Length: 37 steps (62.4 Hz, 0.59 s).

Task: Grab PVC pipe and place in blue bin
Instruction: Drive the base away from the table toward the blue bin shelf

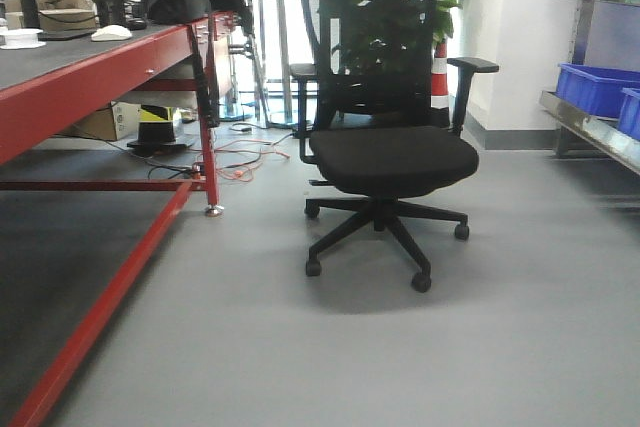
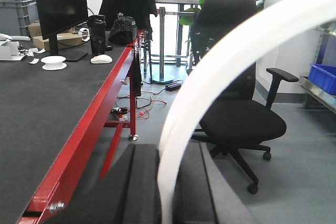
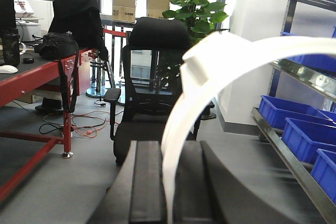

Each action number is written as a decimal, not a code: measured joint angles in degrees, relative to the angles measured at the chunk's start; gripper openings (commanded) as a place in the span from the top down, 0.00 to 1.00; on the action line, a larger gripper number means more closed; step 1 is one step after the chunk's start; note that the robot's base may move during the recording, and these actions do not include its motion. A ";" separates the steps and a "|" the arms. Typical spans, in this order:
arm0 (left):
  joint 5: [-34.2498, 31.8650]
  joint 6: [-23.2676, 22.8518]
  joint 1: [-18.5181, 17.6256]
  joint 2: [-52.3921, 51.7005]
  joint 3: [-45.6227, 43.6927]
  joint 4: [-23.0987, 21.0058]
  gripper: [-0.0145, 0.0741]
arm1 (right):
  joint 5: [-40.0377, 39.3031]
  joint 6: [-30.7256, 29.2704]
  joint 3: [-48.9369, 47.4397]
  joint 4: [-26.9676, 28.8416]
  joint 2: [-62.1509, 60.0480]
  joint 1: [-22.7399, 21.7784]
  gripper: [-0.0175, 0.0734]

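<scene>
1. The PVC pipe (image 3: 210,61) is not yet held in the right tool (image 3: 168,150). The jaws are shut empty, and a white strap close to the camera is seen arching up in front of the office chair (image 3: 152,77).
2. The left tool (image 2: 165,156) is likewise shut empty, and the white arc in its view is a strap close to the camera.
3. The blue bins (image 3: 294,121) are found on the metal shelf (image 3: 283,145) to the right of the chair, and the red-framed surface (image 2: 47,108) lies to the chair's left.
4. If the pipe is gripped at one end only, it could be twisted or levered loose by a quick swing.
5. The pipe could be caught on the shelf edge above the bins if it is brought in too high.
6. The wrong piece could be delivered if something other than the pipe is gripped instead.
</scene>
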 measured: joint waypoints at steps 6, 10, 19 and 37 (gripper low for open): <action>0.00 0.00 0.00 0.00 0.00 0.00 0.96 | 0.00 0.00 0.00 0.00 0.00 0.00 0.96; 0.00 0.00 0.00 0.00 0.00 0.00 0.96 | 0.00 0.00 0.00 0.00 0.00 0.00 0.96; 0.00 0.00 0.00 0.00 0.00 0.00 0.96 | 0.00 0.00 0.00 0.00 0.00 0.00 0.96; 0.00 0.00 0.00 0.00 0.00 0.00 0.96 | 0.00 0.00 0.00 0.00 0.00 0.00 0.96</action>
